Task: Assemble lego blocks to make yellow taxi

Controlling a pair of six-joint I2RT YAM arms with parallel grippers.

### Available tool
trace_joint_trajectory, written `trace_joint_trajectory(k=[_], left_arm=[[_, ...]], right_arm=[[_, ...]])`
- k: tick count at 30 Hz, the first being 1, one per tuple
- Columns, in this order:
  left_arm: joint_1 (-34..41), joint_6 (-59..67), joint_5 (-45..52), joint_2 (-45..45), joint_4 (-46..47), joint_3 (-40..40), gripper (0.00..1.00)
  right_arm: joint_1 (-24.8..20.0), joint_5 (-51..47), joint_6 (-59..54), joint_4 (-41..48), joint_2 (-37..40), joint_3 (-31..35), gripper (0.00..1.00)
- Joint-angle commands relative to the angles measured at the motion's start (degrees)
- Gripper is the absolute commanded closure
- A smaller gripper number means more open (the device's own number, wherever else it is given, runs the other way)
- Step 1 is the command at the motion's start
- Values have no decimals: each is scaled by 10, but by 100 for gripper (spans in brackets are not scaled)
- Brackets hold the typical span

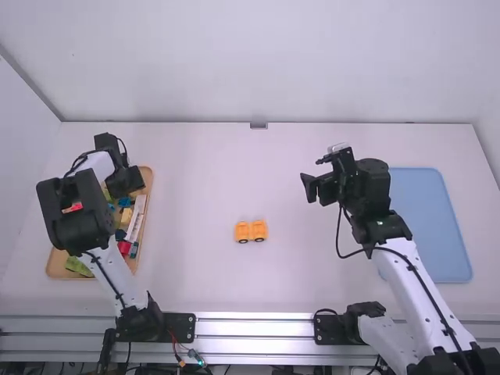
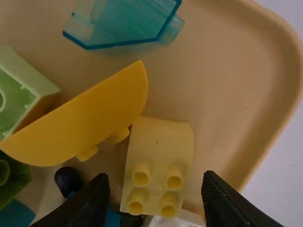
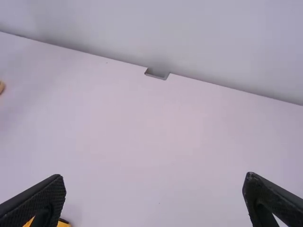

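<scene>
Two yellow car pieces (image 1: pixel 251 231), dark wheels showing, sit side by side on the white surface (image 1: pixel 195 180), between the arms. The left gripper (image 1: pixel 125 181) is over the wooden tray (image 1: pixel 55 273) of mixed blocks; its fingers are spread, with a studded pale yellow block (image 2: pixel 160 142) between them. They do not grip it. Beside that block lies a curved yellow block (image 2: pixel 90 113), tilted, with a light green block (image 2: pixel 40 82) next to it and a clear blue block (image 2: pixel 128 23) near. The right gripper (image 1: pixel 311 188) is spread wide and empty, above the surface between the car pieces and the blue mat (image 1: pixel 430 226), which lies partly behind the right arm.
</scene>
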State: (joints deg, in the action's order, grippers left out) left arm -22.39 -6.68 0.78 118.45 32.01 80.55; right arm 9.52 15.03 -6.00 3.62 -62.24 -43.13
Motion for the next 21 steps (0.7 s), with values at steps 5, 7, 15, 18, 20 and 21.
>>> trace_joint_trajectory(k=[5, 7, 15, 18, 20, 21], left_arm=[[6, -4, 1, 4, 0, -8, 48], [6, -16, 2, 4, -16, -21, 48], [2, -24, -4, 4, -50, -41, 56], [2, -26, -5, 4, -61, -41, 66], [2, -25, -4, 4, -69, -41, 68], [2, -25, -5, 3, -73, -41, 70]], right_arm=[[-2, 2, 2, -2, -2, -22, 2], [-1, 2, 2, -2, -2, -22, 1], [-2, 2, 2, -1, -2, -22, 1], [-2, 2, 2, 1, -2, -22, 2], [-2, 2, 2, 1, -2, -22, 1], [-2, 2, 2, 1, -2, -22, 1]])
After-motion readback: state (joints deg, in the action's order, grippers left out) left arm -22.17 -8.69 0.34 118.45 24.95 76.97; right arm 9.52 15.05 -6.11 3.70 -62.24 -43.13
